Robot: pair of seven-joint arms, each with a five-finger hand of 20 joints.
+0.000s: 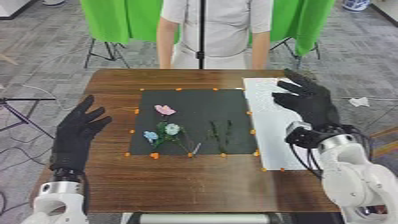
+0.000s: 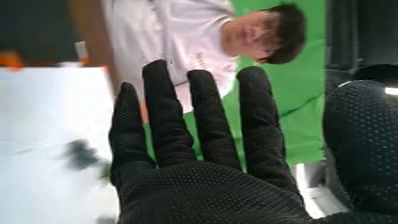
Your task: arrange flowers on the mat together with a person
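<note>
Three blooms lie on the black mat, between the fingers of the two hands: one pink flower, one whitish flower and one light blue flower. The blue one is the nearest of the three to the left hand's fingers. The pink head points toward the mat's far edge. Two slender green sprigs lie side by side, nearer the right hand's fingers than the blooms are, their long axes running from the near edge toward the far one. One small white strip lies tilted between blooms and sprigs.

The black-gloved left hand is open, fingers extended away from the robot, beside the mat. The black-gloved right hand is open too; in the wrist view its fingers stand straight and apart. One white sheet lies between its fingers and the mat on the brown wooden table.
</note>
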